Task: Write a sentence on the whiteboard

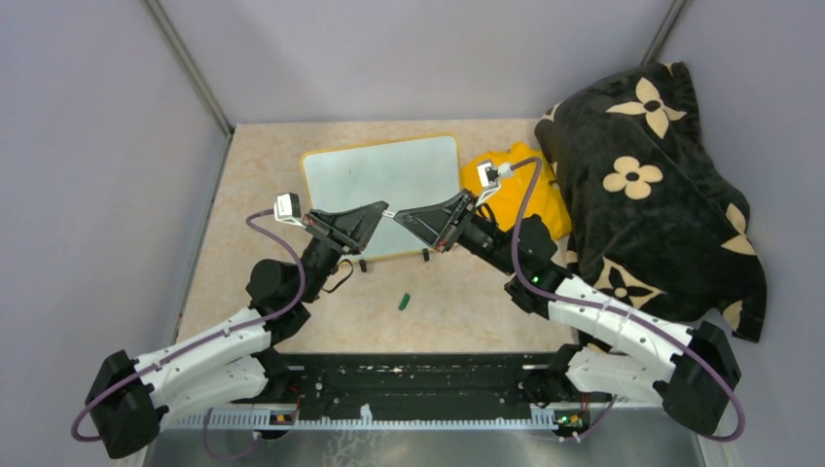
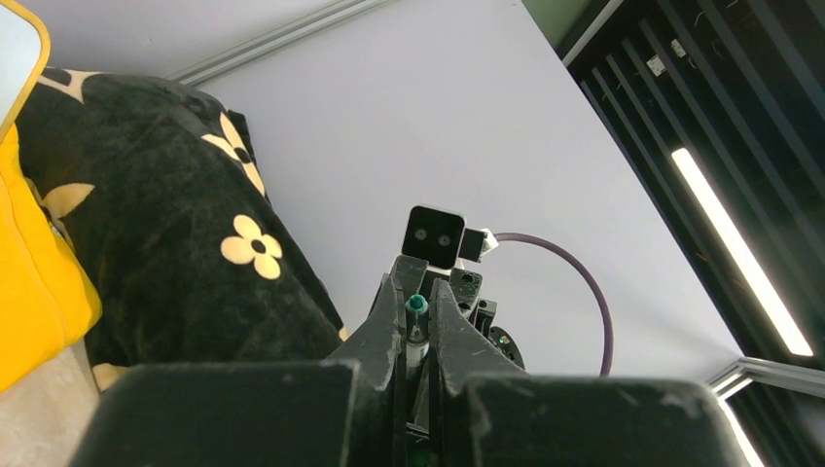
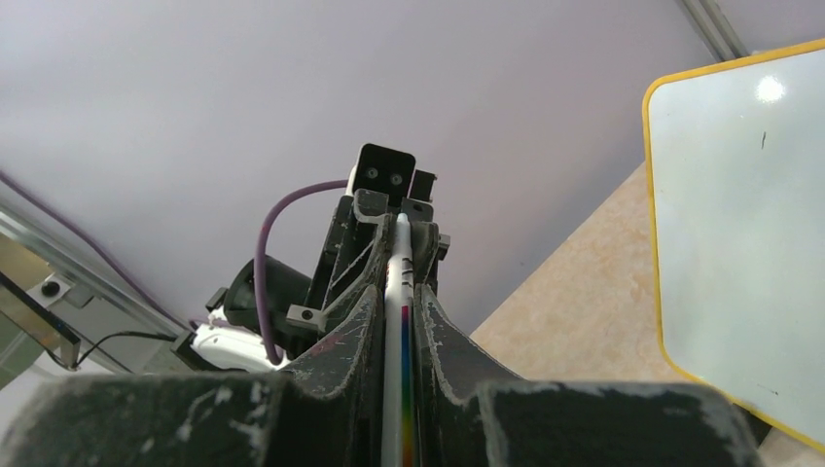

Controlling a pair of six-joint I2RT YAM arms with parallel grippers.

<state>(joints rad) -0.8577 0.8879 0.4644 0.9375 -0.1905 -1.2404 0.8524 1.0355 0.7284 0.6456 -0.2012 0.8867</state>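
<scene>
Arms: two, white-shelled with black joints and purple cables. The left arm and the right arm reach from the near edge toward the middle of the desk and meet tip to tip.
Pincers: two, black, long and tapered. The left pincer is clamped tight on the marker, whose green end shows between its fingertips. The right pincer is pinched narrow around the same marker, with its fingers snug against the barrel on both sides.
Marker: one, a slim white barrel with a rainbow stripe along it. It runs lengthwise between the two pincers, above the near edge of the whiteboard.
Cap: one, small and green. It lies alone on the desk, nearer than the whiteboard and between the two arms.
Whiteboard: one, on the desk at far centre. It is a rectangle with rounded corners and a thin yellow-orange frame. The glossy white face shows a lamp glare and one tiny dark fleck.
Feet: two, small and black, at the whiteboard's near edge.
Cloth: one, plain yellow and crumpled, just beside the whiteboard's right edge.
Blanket: one, thick black plush with large cream flowers. It is heaped at the far right, against the cloth.
Desk: one, a beige surface with a speckled, stone-like look.
</scene>
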